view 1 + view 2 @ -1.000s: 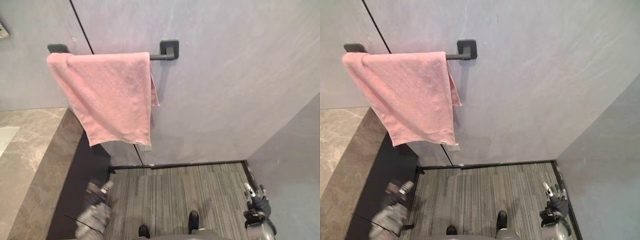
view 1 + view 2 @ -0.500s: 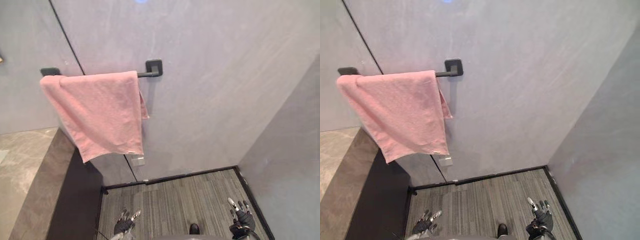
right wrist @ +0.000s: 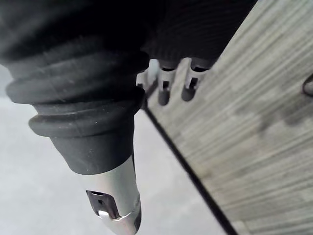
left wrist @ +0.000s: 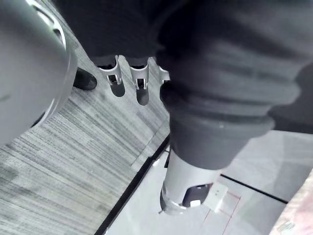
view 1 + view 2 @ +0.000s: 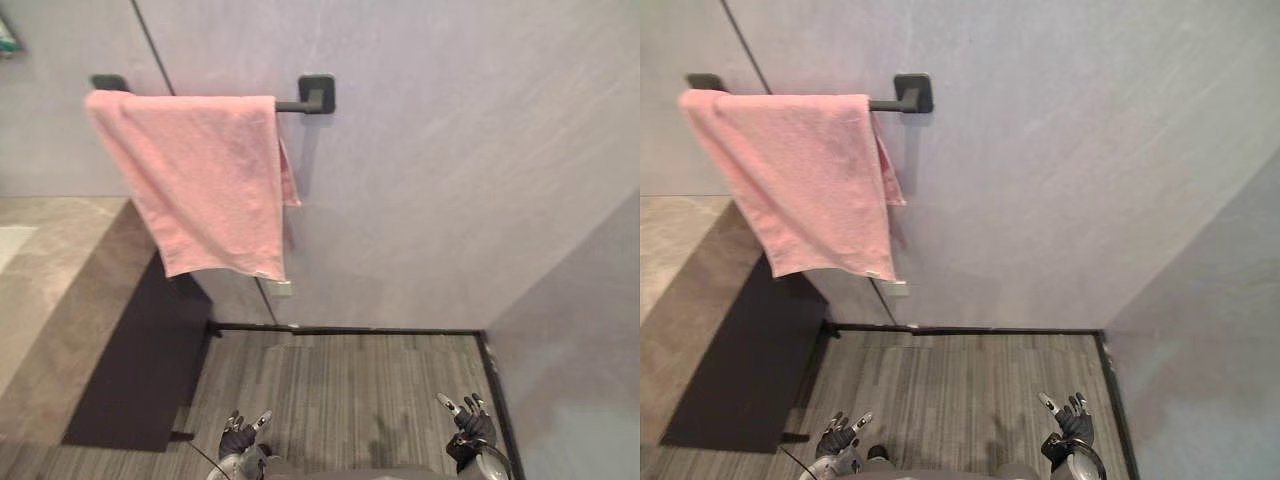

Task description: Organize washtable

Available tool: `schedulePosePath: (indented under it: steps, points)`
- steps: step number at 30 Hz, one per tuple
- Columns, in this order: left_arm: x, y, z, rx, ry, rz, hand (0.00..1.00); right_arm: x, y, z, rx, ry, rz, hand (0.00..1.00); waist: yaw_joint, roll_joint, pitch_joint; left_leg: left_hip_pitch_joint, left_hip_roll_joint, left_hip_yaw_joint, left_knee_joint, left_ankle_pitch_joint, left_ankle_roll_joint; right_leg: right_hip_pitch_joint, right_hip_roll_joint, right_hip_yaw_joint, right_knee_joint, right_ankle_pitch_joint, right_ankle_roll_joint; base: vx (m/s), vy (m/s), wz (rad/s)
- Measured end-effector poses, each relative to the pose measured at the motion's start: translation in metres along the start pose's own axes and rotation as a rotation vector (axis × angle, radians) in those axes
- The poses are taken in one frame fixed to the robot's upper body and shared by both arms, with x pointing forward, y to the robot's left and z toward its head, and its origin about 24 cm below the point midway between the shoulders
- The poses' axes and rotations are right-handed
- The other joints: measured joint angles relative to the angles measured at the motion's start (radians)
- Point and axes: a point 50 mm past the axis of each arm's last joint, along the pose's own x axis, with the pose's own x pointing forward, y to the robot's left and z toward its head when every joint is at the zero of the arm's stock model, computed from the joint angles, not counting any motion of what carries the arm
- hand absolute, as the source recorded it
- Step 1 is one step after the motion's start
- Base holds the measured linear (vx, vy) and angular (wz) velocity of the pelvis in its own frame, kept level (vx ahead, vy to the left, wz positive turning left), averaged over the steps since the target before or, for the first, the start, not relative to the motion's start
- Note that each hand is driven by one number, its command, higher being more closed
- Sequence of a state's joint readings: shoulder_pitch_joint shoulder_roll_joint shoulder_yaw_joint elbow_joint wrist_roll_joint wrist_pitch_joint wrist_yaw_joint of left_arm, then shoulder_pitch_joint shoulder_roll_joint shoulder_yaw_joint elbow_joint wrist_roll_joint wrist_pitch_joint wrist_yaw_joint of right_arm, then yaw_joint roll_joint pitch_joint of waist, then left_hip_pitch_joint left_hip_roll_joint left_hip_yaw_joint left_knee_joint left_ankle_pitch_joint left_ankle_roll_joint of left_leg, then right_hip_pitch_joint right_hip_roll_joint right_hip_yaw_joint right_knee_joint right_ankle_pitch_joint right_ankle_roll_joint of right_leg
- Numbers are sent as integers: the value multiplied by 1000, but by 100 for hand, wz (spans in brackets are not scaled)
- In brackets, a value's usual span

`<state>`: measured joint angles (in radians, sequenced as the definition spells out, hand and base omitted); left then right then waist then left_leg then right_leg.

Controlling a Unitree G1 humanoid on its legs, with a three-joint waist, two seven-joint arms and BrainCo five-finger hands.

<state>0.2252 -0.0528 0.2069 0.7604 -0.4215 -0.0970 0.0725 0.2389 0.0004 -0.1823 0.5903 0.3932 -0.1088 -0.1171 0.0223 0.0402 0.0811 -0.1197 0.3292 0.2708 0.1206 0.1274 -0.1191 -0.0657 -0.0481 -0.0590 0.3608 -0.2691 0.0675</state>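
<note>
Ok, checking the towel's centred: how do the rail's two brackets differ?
The left bracket has the pink towel right up against it; the right bracket has bare rail beside it. The left bracket sits over the stone counter, the right bracket over floor. Both are black.

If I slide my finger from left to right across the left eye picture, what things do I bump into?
stone counter → pink towel → black rail bracket → right hand, low down over the floor
</note>
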Motion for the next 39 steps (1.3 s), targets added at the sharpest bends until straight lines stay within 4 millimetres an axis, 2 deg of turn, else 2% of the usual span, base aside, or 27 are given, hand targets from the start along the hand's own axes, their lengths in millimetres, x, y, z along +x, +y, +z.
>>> schedulePosePath:
  steps: [2,3,5,6,7,8,9,10,11,12,13,14,15,16,17,18,20,21,22,24,25,29,33,35,36,37,39]
  points:
    - [-2,1,-4,-4,11,4,0,3,3,5,-26,-11,32,0,-2,10,14,-9,0,-24,-31,26,-1,-6,5,-43,24,-9,-12,-196,-123,68]
    - [-3,5,-3,-20,7,14,0,6,5,7,-39,-13,45,0,1,9,29,-12,-1,-20,-52,79,-27,-10,10,-73,44,-15,-21,-205,-80,66]
    - [-1,10,2,-16,-7,26,0,8,10,10,-54,-17,65,0,-6,-22,46,-35,-35,-29,-136,220,-16,-30,-20,-120,49,-14,-43,-238,-48,87]
    - [2,12,11,-9,-35,34,0,9,13,10,-45,-18,72,0,-8,-47,67,-85,-51,-19,-41,154,-2,-44,-56,-176,52,-2,-61,-158,12,83]
    - [3,10,15,-9,-44,29,0,9,12,11,-46,-19,69,0,-2,-49,72,-104,-60,-9,44,83,16,-47,-70,-190,53,3,-62,-189,4,102]
    - [3,14,16,-14,-47,42,0,9,11,10,-48,-19,68,0,-4,-68,82,-138,-66,24,223,-56,53,-49,-99,-234,55,10,-55,-193,27,100]
    - [2,16,14,-11,-41,47,0,8,9,10,-48,-16,62,0,-9,-63,84,-148,-56,67,355,-160,86,-44,-123,-274,52,18,-46,-178,60,106]
    - [3,16,14,-11,-39,48,0,7,5,6,-48,-6,50,0,-10,-57,84,-144,-48,88,395,-201,91,-42,-131,-295,51,21,-39,-139,135,115]
    - [3,11,12,-16,-35,36,0,5,-1,3,-48,2,33,0,-10,-31,76,-146,-8,148,461,-259,97,-41,-140,-349,58,27,-31,-90,161,130]
    - [3,2,11,-23,-34,12,0,6,-6,5,-55,3,17,0,-10,5,77,-174,-17,188,442,-259,93,-46,-127,-387,89,21,-29,-115,123,157]
    - [4,1,13,-11,-37,3,0,7,-6,0,-56,29,14,0,-13,12,78,-179,-72,118,330,-239,99,-61,-88,-379,49,2,-47,-179,2,237]
    - [11,-1,24,16,-49,-2,0,6,-7,-12,-33,77,-10,0,-68,-41,66,-136,-186,58,102,-119,108,-40,-57,-362,-107,76,-142,-137,-67,266]
    - [14,0,27,21,-45,3,0,5,-11,-15,-9,84,-34,0,-85,-59,72,-121,-185,136,177,-170,147,-14,-89,-422,-145,129,-105,-158,-60,270]
    - [13,1,26,23,-41,4,0,4,-18,-20,16,105,-76,0,-63,-61,69,-35,-120,235,284,-219,122,12,-110,-479,-152,149,-92,-39,4,166]
    - [12,3,22,21,-33,9,0,4,-22,-18,21,102,-91,0,-65,-51,65,21,-104,255,245,-223,85,22,-116,-502,-154,151,-88,-63,95,149]
    - [12,0,20,21,-24,2,0,7,-30,-12,29,83,-119,0,-77,-22,65,52,-122,249,153,-213,48,28,-131,-569,-148,154,-82,-59,187,145]
    - [12,3,24,54,-32,0,0,5,-33,-17,55,99,-142,0,-72,-15,61,56,-156,268,68,-191,69,43,-155,-645,-150,163,-68,-132,209,137]
    - [12,8,25,70,-35,8,0,3,-34,-23,86,119,-162,0,-78,-22,48,65,-197,262,-25,-146,72,46,-182,-711,-154,170,-56,-179,173,139]
    - [13,8,27,77,-38,9,0,1,-37,-26,122,128,-189,0,-97,-19,41,75,-216,300,-92,-142,84,51,-206,-765,-156,176,-46,-171,172,139]
    - [13,7,24,81,-22,7,0,1,-43,-27,152,130,-233,0,-107,-9,41,83,-214,365,-115,-121,70,68,-234,-816,-161,191,-27,-148,179,106]
    - [11,10,17,84,5,17,0,2,-47,-23,170,121,-253,0,-113,4,41,95,-247,357,-163,-95,106,76,-245,-823,-170,209,-21,-150,207,63]
    - [6,30,3,138,66,71,0,8,-36,-16,189,103,-234,0,-113,11,44,117,-304,353,-222,-85,133,72,-252,-771,-209,255,-17,-138,201,8]
    - [4,35,-1,150,82,84,0,13,-22,-12,163,111,-177,0,-110,11,48,117,-331,351,-223,-94,146,59,-268,-719,-199,257,-14,-59,100,4]
    - [4,35,0,162,80,82,0,14,-10,-9,134,104,-124,0,-116,6,58,115,-345,315,-222,-100,155,9,-249,-522,-131,217,-34,-48,65,27]
    - [4,34,1,167,76,80,0,15,-7,-8,129,103,-113,0,-122,4,62,115,-347,298,-222,-101,156,-5,-228,-438,-115,201,-36,-37,24,69]
    - [7,30,4,167,63,73,0,13,-8,-10,125,106,-110,0,-122,-5,68,116,-352,277,-222,-101,156,-26,-187,-295,-89,184,-30,-12,-17,86]
    - [7,29,5,164,50,73,0,11,-10,-14,124,117,-118,0,-121,-28,69,117,-366,253,-222,-99,154,-28,-149,-197,-81,157,-24,-7,-53,70]
